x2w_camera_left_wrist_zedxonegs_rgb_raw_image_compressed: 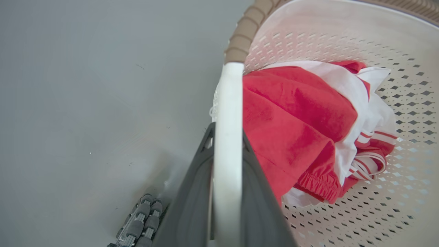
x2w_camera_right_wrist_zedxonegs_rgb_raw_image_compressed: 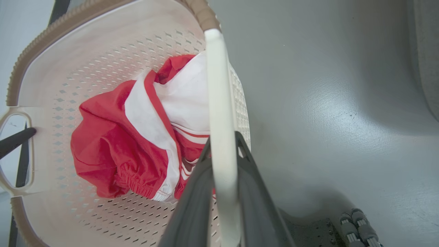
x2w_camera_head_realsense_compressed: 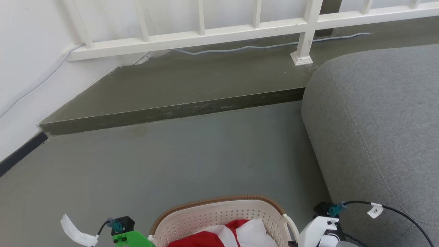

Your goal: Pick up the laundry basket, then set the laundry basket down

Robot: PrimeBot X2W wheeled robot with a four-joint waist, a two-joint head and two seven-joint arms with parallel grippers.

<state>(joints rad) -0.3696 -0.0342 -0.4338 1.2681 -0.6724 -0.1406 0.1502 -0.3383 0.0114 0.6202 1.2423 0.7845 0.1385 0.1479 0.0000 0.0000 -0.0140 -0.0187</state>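
Red-and-white clothing (x2w_camera_left_wrist_zedxonegs_rgb_raw_image_compressed: 291,130) in the laundry basket (x2w_camera_head_realsense_compressed: 212,214) — left hand (x2w_camera_left_wrist_zedxonegs_rgb_raw_image_compressed: 227,133) clamped on one white handle (x2w_camera_left_wrist_zedxonegs_rgb_raw_image_compressed: 228,89), right hand (x2w_camera_right_wrist_zedxonegs_rgb_raw_image_compressed: 223,140) on the other handle (x2w_camera_right_wrist_zedxonegs_rgb_raw_image_compressed: 216,68).

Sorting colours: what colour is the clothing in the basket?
Red and white clothing, striped trim; left wrist view.

A small white tag (x2w_camera_head_realsense_compressed: 375,210) hangs on the black cable (x2w_camera_head_realsense_compressed: 406,215) at the lower right of the head view, in front of the grey sofa (x2w_camera_head_realsense_compressed: 377,130). It bears a printed "2" followed by one character too small to read with certainty.
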